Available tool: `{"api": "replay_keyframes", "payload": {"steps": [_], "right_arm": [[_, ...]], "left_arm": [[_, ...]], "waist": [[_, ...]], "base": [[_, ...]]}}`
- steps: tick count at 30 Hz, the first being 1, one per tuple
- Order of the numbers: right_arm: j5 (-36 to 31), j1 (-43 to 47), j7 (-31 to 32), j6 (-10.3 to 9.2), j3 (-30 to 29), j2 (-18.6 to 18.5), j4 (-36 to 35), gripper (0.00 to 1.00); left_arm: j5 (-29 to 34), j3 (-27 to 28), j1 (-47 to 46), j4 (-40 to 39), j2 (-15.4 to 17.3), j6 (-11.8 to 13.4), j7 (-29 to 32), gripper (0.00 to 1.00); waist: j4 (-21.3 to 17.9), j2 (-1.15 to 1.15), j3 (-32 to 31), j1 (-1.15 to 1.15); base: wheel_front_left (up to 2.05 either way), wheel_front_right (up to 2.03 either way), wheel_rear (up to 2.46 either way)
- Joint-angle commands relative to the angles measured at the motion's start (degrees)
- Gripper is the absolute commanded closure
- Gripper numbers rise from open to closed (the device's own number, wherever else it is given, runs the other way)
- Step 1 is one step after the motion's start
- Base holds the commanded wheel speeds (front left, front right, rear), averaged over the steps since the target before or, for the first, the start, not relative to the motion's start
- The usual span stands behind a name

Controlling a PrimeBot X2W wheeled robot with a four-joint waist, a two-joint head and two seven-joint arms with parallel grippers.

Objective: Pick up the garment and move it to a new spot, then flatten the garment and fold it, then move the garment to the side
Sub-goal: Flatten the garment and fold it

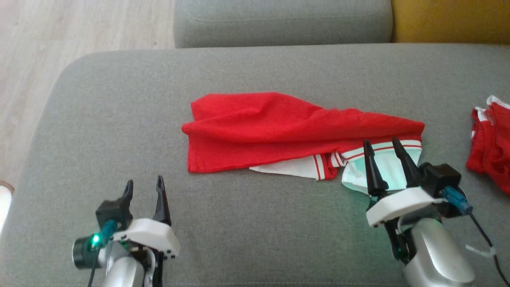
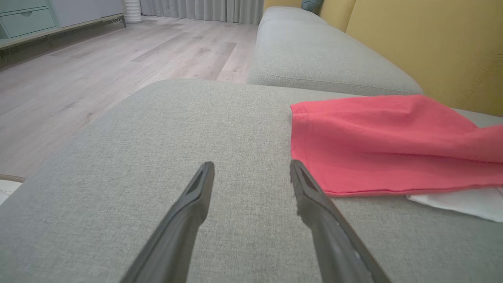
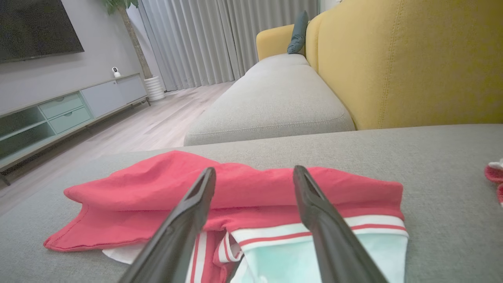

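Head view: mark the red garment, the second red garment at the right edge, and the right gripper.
red garment [image 1: 279,127], head view, middle of the red fabric.
second red garment [image 1: 488,143], head view, its bunched red body.
right gripper [image 1: 380,140], head view, midway between the tips of its open jaws.

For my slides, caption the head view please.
Red garment on grey sofa seat; open right gripper over its striped white hem, open left gripper nearby.

Soft even daylight; head view slightly blurred, wrist views wide-angle.
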Motion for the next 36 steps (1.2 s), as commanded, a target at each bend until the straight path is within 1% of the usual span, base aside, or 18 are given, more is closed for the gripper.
{"api": "replay_keyframes", "payload": {"steps": [1,10,16,19,27,36], "right_arm": [[0.3,-0.4,-0.4,0.37,0.5,0.0,-0.9,0.00],[-0.1,3.1,-0.4,0.37,-2.5,0.0,1.0,0.00],[-0.1,3.7,-0.4,0.37,-3.2,0.0,1.3,0.00],[-0.5,3.7,-0.4,0.37,-4.7,0.0,2.1,0.00],[-3.2,3.0,-0.4,0.37,-9.0,0.0,7.1,0.00],[-4.9,0.5,-0.4,0.37,-10.4,0.0,14.8,0.00]], "left_arm": [[0.5,1.7,-0.6,-1.6,0.9,-0.2,-0.3,0.00],[2.5,2.3,2.5,-2.9,0.9,-0.9,-0.3,0.00],[2.9,2.1,2.5,-3.7,0.9,-1.1,-0.3,0.00],[2.7,1.4,2.1,-3.9,0.9,-1.3,-0.3,0.00],[1.9,-1.1,0.2,-4.2,0.9,-1.6,-0.3,0.00],[1.6,-2.9,-1.6,-3.9,0.9,-1.6,-0.3,0.00]], "waist": [[0.4,0.00,-1.0,0.00],[-0.4,0.00,-2.4,0.00],[-1.1,0.00,-1.8,0.00],[-1.4,0.00,-1.2,0.00],[-1.3,0.00,1.8,0.00],[-0.9,0.00,4.1,0.00]], "base": [[0.00,0.00,0.00],[0.00,0.00,0.00],[0.00,0.00,0.00],[0.00,0.00,0.00],[0.00,0.00,0.00],[0.00,0.00,0.00]]}}
